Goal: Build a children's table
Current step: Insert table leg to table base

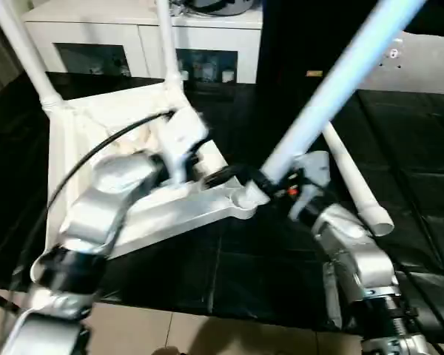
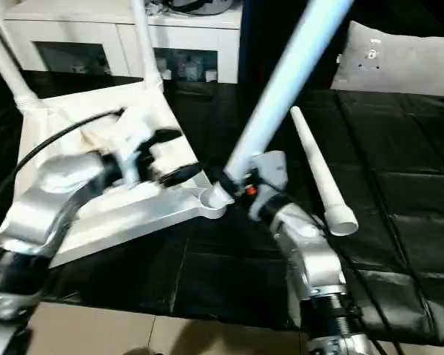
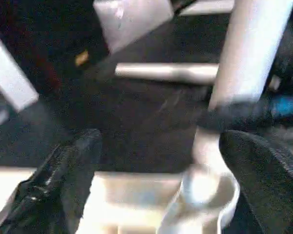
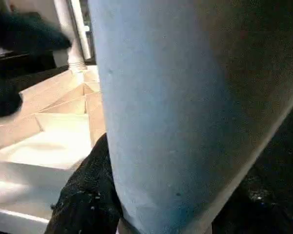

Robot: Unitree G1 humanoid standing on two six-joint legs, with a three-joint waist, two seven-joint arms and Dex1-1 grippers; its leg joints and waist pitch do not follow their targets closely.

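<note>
Black-covered bench [image 1: 399, 170] carries the table top [image 1: 74, 140], upside down w/ ribs up, two legs [image 1: 26, 52] upright in far corner sockets. Right hand [image 1: 270, 185] clamped on a third leg [image 1: 333, 89], its end at the near corner socket [image 1: 244, 198]. Left hand [image 3: 151, 185] apart, fingers just left of that leg. Fourth leg [image 1: 359, 188] lies on bench beside.

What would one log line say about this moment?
stage: third leg at near corner socket | right gripper: holding leg | left gripper: open beside it | two legs fitted | one leg lying loose
</note>
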